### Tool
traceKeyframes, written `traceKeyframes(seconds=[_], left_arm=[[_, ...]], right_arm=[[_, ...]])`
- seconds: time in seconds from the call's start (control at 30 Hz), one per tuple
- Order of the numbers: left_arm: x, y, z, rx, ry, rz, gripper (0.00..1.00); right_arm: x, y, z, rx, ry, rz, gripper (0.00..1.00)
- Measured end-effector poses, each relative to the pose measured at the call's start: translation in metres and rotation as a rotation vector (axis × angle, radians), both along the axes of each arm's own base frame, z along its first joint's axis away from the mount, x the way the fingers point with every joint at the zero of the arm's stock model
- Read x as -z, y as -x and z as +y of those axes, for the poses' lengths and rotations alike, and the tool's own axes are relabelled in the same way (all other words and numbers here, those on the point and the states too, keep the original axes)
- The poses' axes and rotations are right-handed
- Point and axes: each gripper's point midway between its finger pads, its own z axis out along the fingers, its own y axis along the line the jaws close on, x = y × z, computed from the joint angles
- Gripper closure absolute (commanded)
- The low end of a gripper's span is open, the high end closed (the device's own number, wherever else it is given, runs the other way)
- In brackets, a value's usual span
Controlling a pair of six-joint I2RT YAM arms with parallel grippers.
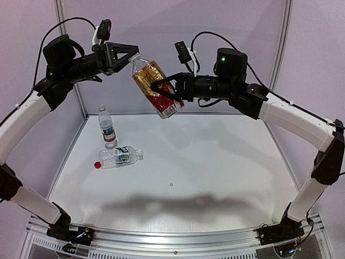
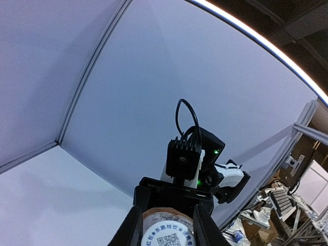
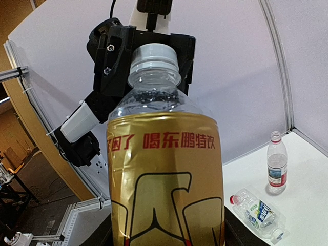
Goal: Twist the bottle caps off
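Right jaws are clamping the tilted amber bottle [image 1: 146,73] — left jaws are pinching the white cap [image 3: 154,57] atop it.

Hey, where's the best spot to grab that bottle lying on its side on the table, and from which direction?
I'd take the lying bottle across its labelled middle, coming straight down from above. It lies flat, neck toward the right, so both long sides are exposed, while the standing bottle stands close on its far side.
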Motion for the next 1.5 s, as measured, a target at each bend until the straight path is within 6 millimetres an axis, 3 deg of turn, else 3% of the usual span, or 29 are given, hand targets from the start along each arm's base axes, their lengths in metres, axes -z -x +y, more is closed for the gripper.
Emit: traceKeyframes(seconds=[0.17,0.3,0.43,0.57,0.77,0.9,1.03,1.17,1.3,1.5], left_arm=[[0.003,-0.005,0.001,-0.027,-0.012,0.012,0.81],[0.010,-0.019,0.005,-0.113,-0.032,0.080,0.80],[0.025,-0.043,0.013,-0.283,-0.063,0.223,0.80],[0.053,-0.063,0.024,-0.430,-0.088,0.403,0.78],[0.097,-0.082,0.028,-0.534,-0.140,0.586,0.59],[0.113,-0.078,0.022,-0.530,-0.188,0.628,0.41],[0.109,-0.075,0.021,-0.515,-0.196,0.611,0.28],[0.100,-0.075,0.028,-0.518,-0.199,0.559,0.25],[0.075,-0.061,0.043,-0.499,-0.169,0.436,0.23],[0.032,-0.018,0.057,-0.410,-0.140,0.201,0.20]], right_arm=[[0.001,-0.004,0.002,0.008,0.016,0.006,0.43],[0.006,-0.017,0.003,0.077,0.055,-0.009,0.44],[0.017,-0.040,0.007,0.183,0.137,-0.055,0.45],[0.038,-0.056,0.013,0.285,0.255,-0.124,0.45],[0.072,-0.068,0.013,0.365,0.398,-0.194,0.44],[0.084,-0.072,0.010,0.395,0.454,-0.208,0.44],[0.090,-0.075,0.008,0.408,0.471,-0.213,0.43],[0.099,-0.070,0.000,0.409,0.491,-0.200,0.42],[0.105,-0.064,-0.008,0.406,0.504,-0.177,0.41],[0.076,-0.047,-0.015,0.362,0.412,-0.173,0.40]])
